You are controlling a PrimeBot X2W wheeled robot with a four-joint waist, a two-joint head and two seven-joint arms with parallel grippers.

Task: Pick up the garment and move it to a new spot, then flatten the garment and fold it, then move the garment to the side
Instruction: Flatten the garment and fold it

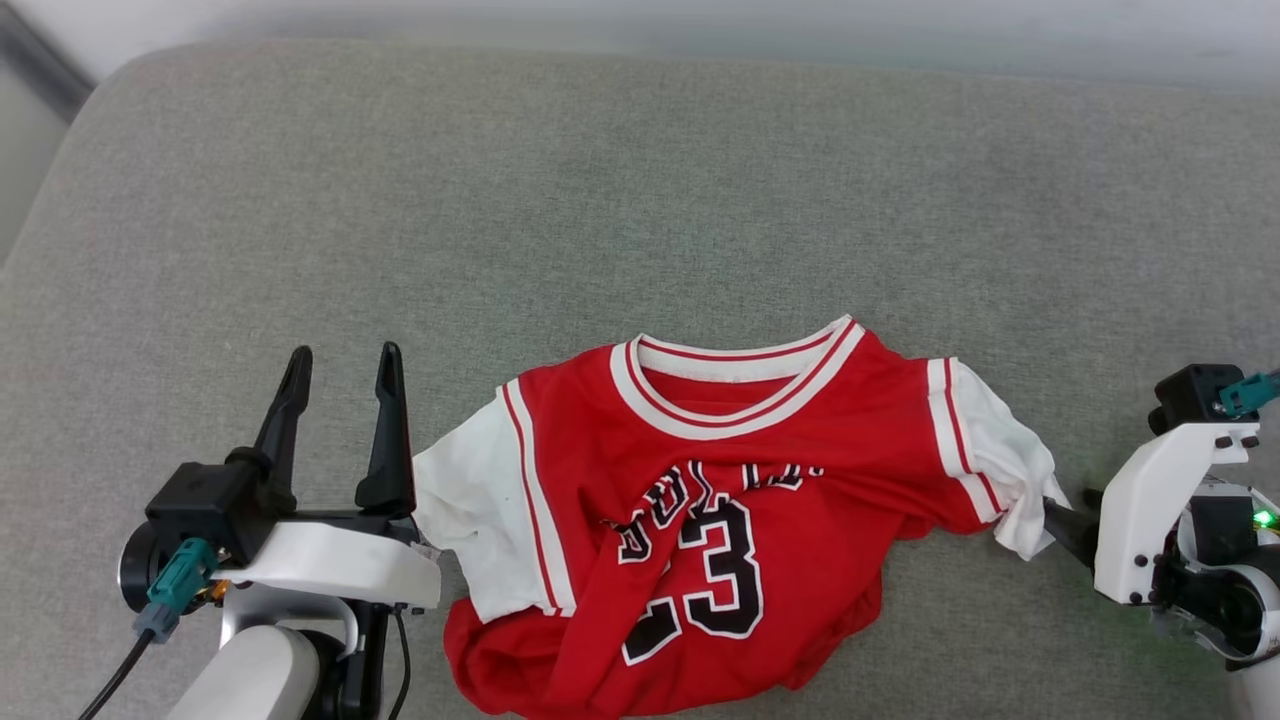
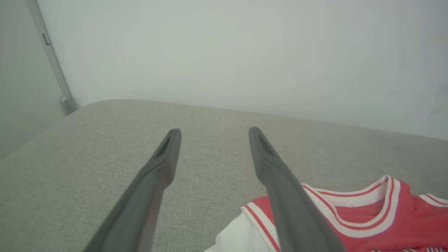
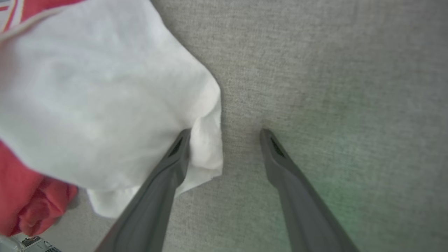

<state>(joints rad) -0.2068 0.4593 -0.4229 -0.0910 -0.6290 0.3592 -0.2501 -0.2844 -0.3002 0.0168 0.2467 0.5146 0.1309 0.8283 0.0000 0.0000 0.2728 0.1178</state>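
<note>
Red garment (image 1: pixel 700 520) lies rumpled, number up, on grey upholstery (image 1: pixel 600 200), hem bunched. Right gripper (image 3: pixel 225 130) is spread, one finger against the white sleeve (image 3: pixel 105 87). Left gripper (image 1: pixel 345 350) is spread and empty beside the other sleeve (image 1: pixel 470 510). Best: seat both sleeves deep, clamp, draw apart evenly.

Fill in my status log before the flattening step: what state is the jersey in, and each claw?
garment: front up, crumpled, lower part bunched, not folded, on the grey cushion.
left claw: open, empty.
right claw: open, one finger against the white sleeve, not clamped.
</note>
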